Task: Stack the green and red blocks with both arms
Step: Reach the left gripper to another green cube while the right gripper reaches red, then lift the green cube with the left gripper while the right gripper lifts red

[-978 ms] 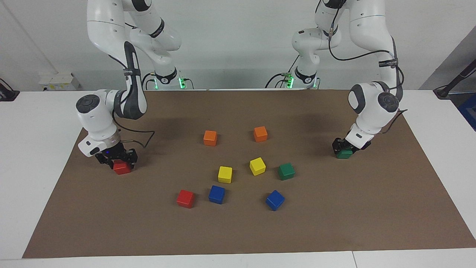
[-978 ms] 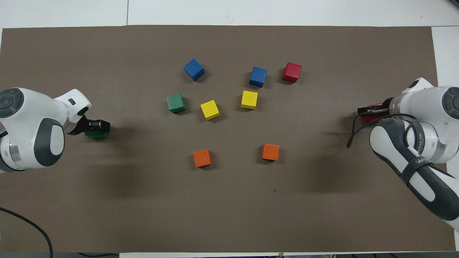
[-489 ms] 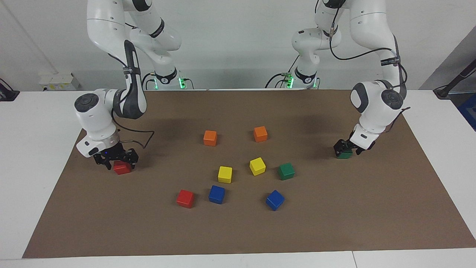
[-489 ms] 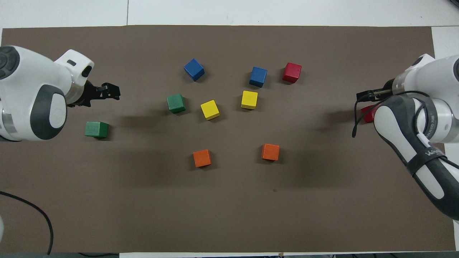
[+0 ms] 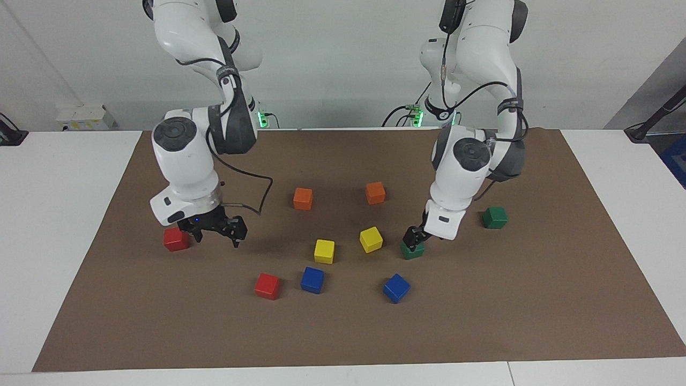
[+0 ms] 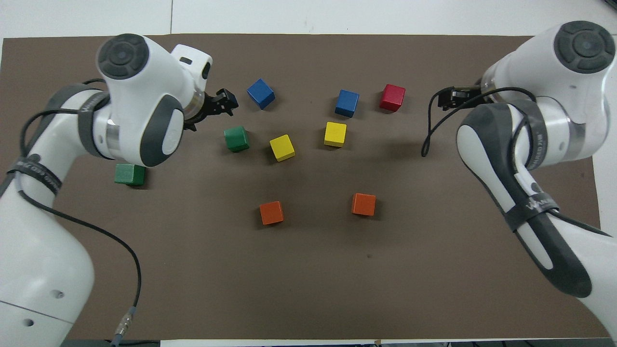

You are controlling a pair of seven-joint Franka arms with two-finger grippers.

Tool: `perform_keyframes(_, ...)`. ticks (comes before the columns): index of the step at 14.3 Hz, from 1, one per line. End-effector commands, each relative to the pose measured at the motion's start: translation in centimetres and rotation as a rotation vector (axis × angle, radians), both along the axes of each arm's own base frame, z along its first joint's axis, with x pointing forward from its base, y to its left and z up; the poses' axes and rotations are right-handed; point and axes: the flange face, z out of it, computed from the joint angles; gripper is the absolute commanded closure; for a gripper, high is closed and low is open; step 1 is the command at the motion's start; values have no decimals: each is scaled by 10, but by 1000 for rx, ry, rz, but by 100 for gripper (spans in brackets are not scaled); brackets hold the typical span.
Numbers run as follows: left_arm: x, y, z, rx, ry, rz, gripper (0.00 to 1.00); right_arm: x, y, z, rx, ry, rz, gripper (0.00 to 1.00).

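Note:
One green block (image 5: 494, 217) (image 6: 129, 174) lies free toward the left arm's end of the table. The other green block (image 5: 412, 251) (image 6: 236, 139) lies beside a yellow cube. My left gripper (image 5: 415, 236) (image 6: 222, 103) is open and empty, low over this second green block. One red block (image 5: 176, 239) lies free toward the right arm's end; the right arm hides it in the overhead view. The other red block (image 5: 267, 286) (image 6: 392, 98) lies beside a blue cube. My right gripper (image 5: 216, 231) (image 6: 446, 98) is open and empty, above the mat beside the first red block.
Two orange cubes (image 5: 303, 198) (image 5: 375, 193) lie nearest the robots. Two yellow cubes (image 5: 324, 251) (image 5: 371, 239) and two blue cubes (image 5: 312, 280) (image 5: 396, 288) lie in the middle. All rest on a brown mat (image 5: 536, 300).
Both grippers let go of their blocks, rose and swung toward the middle. The left gripper went from the outer green block to over the inner one; the right left the outer red block.

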Motion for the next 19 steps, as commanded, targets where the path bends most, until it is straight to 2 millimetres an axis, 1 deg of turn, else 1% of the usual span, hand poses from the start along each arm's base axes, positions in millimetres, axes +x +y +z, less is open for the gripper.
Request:
perform_keyframes(1, -8, 3, -15, 31, -14, -1, 0, 34, 41, -19, 18, -15, -69, 0)
perform_keyframes(2, -11, 5, -22, 54, -16, -18, 0, 40, 55, -21, 21, -23, -79, 0)
perform_keyframes(3, -14, 6, -27, 63, -19, -25, 0, 46, 62, -26, 22, -24, -76, 0)
perform_keyframes(4, -16, 7, -32, 64, -19, -27, 0, 50, 63, -29, 23, -30, -76, 0)
perform_keyframes(6, -24, 7, -46, 59, -26, -32, 0, 54, 62, -44, 15, -34, -70, 0)
perform_keyframes(7, -32, 0, -54, 56, -28, -45, 0, 56, 62, -48, 20, -47, -68, 0)
perform_keyframes(8, -33, 0, -55, 54, -29, -44, 1, 57, 60, -58, 17, -43, -62, 0)
perform_keyframes(9, -33, 0, -55, 57, -22, -42, 33, 60, 55, -64, 19, -51, -62, 0)
perform_keyframes(10, -35, 1, -56, 62, -11, -30, 91, 61, 55, -65, 25, -68, -60, 0)
perform_keyframes(11, -35, 3, -54, 75, 15, -12, 100, 61, 56, -68, 24, -64, -59, 0)
perform_keyframes(12, -29, 9, -43, 92, 40, -7, 100, 61, 56, -70, 26, -63, -59, 0)
perform_keyframes(13, -22, 16, -26, 103, 57, 0, 100, 61, 56, -75, 25, -59, -59, 0)
perform_keyframes(14, -20, 41, 0, 109, 69, -23, 100, 61, 56, -77, 25, -57, -59, 0)
perform_keyframes(15, -24, 70, 19, 113, 91, -81, 100, 62, 57, -81, 32, -72, -57, 0)
perform_keyframes(16, -31, 108, 42, 111, 113, -129, 100, 62, 59, -83, 38, -90, -53, 0)
perform_keyframes(17, -38, 142, 55, 106, 133, -180, 100, 62, 59, -84, 37, -87, -53, 5)
perform_keyframes(18, -45, 165, 63, 106, 152, -242, 100, 61, 60, -85, 37, -82, -52, 20)
perform_keyframes(19, -48, 188, 63, 103, 166, -294, 100, 60, 60, -84, 41, -78, -55, 51)
